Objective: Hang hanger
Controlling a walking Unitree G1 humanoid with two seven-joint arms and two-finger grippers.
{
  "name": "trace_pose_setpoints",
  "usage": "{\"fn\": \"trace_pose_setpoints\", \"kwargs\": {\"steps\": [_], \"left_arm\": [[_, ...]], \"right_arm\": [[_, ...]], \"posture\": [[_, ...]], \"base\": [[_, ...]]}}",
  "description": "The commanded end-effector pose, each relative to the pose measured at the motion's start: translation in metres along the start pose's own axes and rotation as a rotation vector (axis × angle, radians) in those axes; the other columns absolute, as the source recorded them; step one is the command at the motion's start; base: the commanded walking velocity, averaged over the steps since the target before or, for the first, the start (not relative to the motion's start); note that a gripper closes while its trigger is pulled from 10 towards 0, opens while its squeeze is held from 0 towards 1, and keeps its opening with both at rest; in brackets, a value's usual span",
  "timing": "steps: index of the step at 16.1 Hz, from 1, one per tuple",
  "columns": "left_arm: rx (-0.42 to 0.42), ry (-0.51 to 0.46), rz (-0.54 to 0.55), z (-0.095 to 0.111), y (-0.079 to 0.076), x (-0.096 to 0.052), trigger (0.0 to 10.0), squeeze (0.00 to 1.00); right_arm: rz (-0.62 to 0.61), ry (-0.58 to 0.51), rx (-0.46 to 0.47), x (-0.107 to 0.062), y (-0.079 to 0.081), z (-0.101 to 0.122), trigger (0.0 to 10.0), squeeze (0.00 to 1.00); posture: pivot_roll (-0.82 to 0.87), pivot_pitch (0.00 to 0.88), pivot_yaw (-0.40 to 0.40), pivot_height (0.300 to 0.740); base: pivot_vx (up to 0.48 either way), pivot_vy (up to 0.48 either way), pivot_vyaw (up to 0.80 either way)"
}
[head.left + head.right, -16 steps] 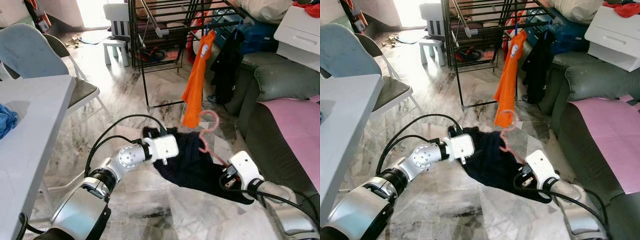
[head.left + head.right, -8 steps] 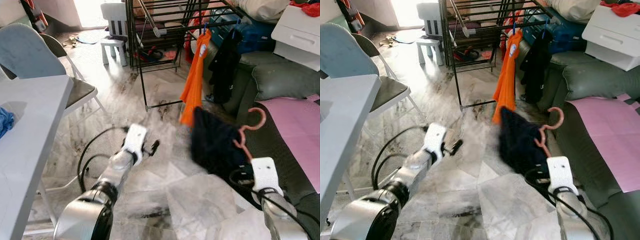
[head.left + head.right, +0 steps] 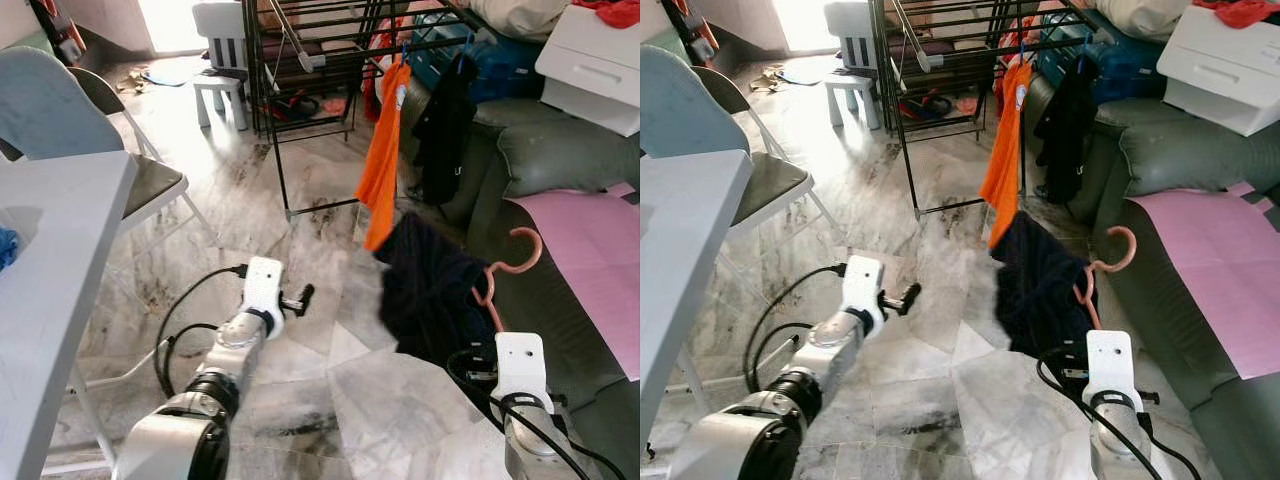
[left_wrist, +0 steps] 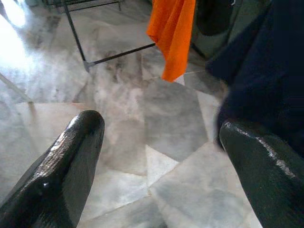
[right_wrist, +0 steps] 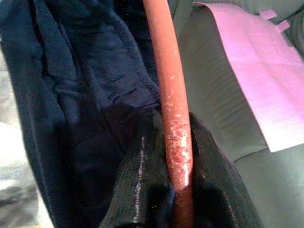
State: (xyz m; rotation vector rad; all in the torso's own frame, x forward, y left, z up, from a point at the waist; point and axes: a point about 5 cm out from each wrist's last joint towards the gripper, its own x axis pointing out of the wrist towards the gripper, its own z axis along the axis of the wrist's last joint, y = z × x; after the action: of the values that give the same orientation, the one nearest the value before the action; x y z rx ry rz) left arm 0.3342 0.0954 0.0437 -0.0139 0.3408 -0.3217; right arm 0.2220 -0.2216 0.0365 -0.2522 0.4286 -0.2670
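Note:
A pink hanger [image 3: 505,270] carries a dark navy garment [image 3: 425,290] that hangs off the floor in front of the sofa. My right gripper [image 5: 175,128] is shut on the hanger's lower stem, its white wrist [image 3: 520,365] just below. My left gripper [image 3: 297,299] is held low over the marble floor to the left of the garment, open, with nothing between its fingers [image 4: 71,156]. The black drying rack [image 3: 320,60] stands at the back with an orange shirt [image 3: 385,150] hanging from its rail.
A white table [image 3: 50,250] and a grey folding chair [image 3: 60,110] stand on the left. A green sofa [image 3: 570,150] with a pink sheet [image 3: 600,230] runs along the right. A black garment [image 3: 445,120] hangs beside the orange shirt. A white stool [image 3: 225,40] stands behind.
My left gripper let go of the navy garment and drew back to the left. The right gripper turned and moved the hanger sideways, holding the garment off the floor.

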Motion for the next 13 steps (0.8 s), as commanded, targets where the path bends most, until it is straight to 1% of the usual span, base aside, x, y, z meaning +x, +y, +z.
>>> {"fn": "trace_pose_setpoints", "kwargs": {"steps": [1,4,6,9,13], "left_arm": [[-0.004,-0.022,0.015,0.0087,0.0035,0.002,10.0,0.0],[-0.007,-0.022,0.015,0.0092,0.002,0.0025,10.0,0.0],[-0.019,-0.013,0.044,0.0087,0.0069,0.002,10.0,0.0],[-0.007,-0.018,0.044,0.0125,0.0094,0.0026,10.0,0.0],[-0.004,-0.017,0.033,0.0127,0.0064,0.0033,10.0,0.0]], "right_arm": [[-0.023,-0.053,0.008,0.0003,-0.0037,0.011,10.0,0.0],[-0.025,-0.055,0.006,0.0013,-0.0071,0.0117,10.0,0.0],[-0.028,-0.049,0.011,0.0011,-0.0068,0.0095,10.0,0.0],[-0.031,-0.061,0.046,0.0019,-0.0049,0.0092,10.0,0.0],[-0.066,-0.04,0.072,0.0014,-0.0075,0.006,10.0,0.0]], "posture": [[-0.1,0.0,0.024,0.74],[-0.1,0.0,0.028,0.74],[-0.1,0.0,0.032,0.74],[-0.1,0.0,0.041,0.74],[-0.1,0.0,0.048,0.74]], "base": [[0.0,0.0,0.52],[0.259,0.0,0.62],[0.266,0.0,0.66],[0.274,0.0,0.65],[0.286,0.0,0.0]]}}
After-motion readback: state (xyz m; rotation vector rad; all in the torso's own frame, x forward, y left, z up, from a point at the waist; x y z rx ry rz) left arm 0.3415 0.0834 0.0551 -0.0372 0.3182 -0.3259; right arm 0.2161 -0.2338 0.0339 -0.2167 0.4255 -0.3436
